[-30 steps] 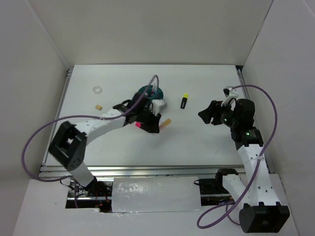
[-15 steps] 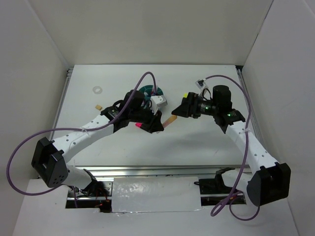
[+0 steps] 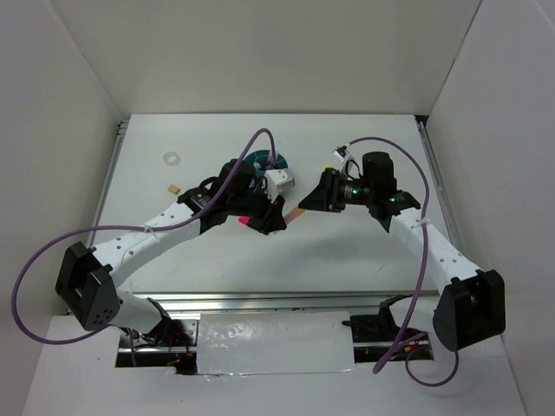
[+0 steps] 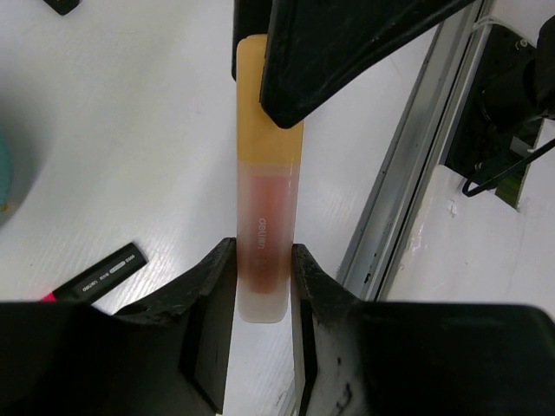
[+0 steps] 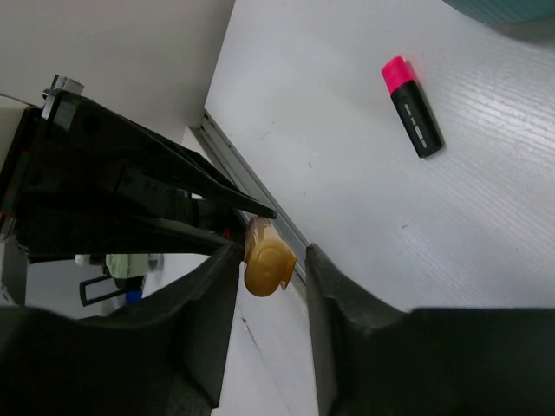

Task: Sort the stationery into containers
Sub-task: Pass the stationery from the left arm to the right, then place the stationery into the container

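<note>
My left gripper (image 3: pixel 276 218) is shut on an orange stick (image 3: pixel 295 211) and holds it above the table; the left wrist view shows the stick (image 4: pixel 264 217) clamped between both fingers (image 4: pixel 221 286). My right gripper (image 3: pixel 312 198) is open, and its jaws stand on either side of the stick's capped end (image 5: pixel 269 264), with a gap on one side. The round teal organizer (image 3: pixel 257 159) stands behind my left arm, mostly hidden. A black highlighter with a pink cap (image 5: pixel 412 106) lies on the table under my left gripper. It also shows in the left wrist view (image 4: pixel 106 272).
A clear ring (image 3: pixel 172 159) and a tan eraser (image 3: pixel 174 187) lie at the far left. A yellow highlighter cap (image 3: pixel 327 168) peeks out behind my right gripper. White walls enclose the table, and a metal rail (image 4: pixel 408 165) runs along its edge.
My right arm has swung left from the right side and brought its open jaws around the stick's free end. My left arm has stretched out and holds the stick raised.
</note>
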`<state>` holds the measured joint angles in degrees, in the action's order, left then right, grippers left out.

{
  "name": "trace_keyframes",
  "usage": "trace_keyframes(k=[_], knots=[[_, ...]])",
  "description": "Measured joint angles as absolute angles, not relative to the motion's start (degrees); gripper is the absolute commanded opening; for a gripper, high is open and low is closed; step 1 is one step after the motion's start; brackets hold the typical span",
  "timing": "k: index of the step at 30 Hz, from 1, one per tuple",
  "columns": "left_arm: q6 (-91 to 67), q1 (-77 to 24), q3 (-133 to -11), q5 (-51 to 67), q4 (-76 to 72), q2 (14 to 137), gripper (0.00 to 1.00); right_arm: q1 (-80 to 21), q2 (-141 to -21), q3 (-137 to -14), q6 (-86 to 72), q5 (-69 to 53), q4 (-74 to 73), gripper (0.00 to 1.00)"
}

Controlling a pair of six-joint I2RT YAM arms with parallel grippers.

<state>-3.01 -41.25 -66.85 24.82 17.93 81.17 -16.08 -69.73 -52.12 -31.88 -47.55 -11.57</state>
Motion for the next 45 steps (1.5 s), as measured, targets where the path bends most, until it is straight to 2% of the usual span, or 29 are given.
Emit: trace_keyframes(k=[3, 5, 6, 7, 9, 10, 16, 22, 28, 37, 45], knots=[[-2.94, -41.30, -66.85, 24.10, 18.04, 81.17, 0.07, -15.92, -69.91, -52.07, -32.53, -47.94, -11.35, 0.24], [-2.87, -41.36, -66.85, 23.62, 18.06, 81.17, 0.15, -15.88, -70.04, -52.07, -33.17, -48.21, -11.11, 0.16], [-2.90, -41.41, -66.85, 23.27, 18.06, 81.14, 0.40, -15.88, -70.22, -52.07, -33.21, -48.42, -11.05, 0.07], [-2.87, -41.45, -66.85, 22.81, 18.06, 81.14, 0.51, -15.88, -70.41, -52.10, -33.26, -48.60, -10.92, 0.03], [-3.16, -41.56, -66.85, 21.37, 18.09, 81.14, 0.86, -15.84, -70.94, -52.23, -33.32, -48.84, -10.87, 0.00], [-3.51, -41.56, -66.85, 20.12, 18.24, 81.10, 0.99, -15.70, -71.24, -52.51, -33.12, -48.86, -11.09, 0.00], [-4.80, -36.60, -66.85, 15.97, 21.23, 78.43, 0.99, -15.40, -74.89, -62.89, -27.24, -45.80, -14.41, 0.00], [-6.74, -16.69, -66.89, 19.66, 24.82, 71.18, 0.99, -20.10, -77.47, -78.46, -12.08, -34.59, -16.29, 0.00], [-7.84, -2.90, -67.57, 26.15, 27.27, 67.31, 0.99, -30.89, -82.89, -83.22, 3.97, -24.88, -16.32, 0.00], [-7.94, 2.22, -65.19, 32.69, 28.97, 67.26, 0.99, -37.67, -96.71, -86.72, 16.93, -13.65, -16.78, 0.00], [-7.66, 1.02, -64.71, 33.26, 28.27, 67.13, 0.99, -38.13, -99.98, -90.06, 21.80, -7.22, -16.12, 0.00]])
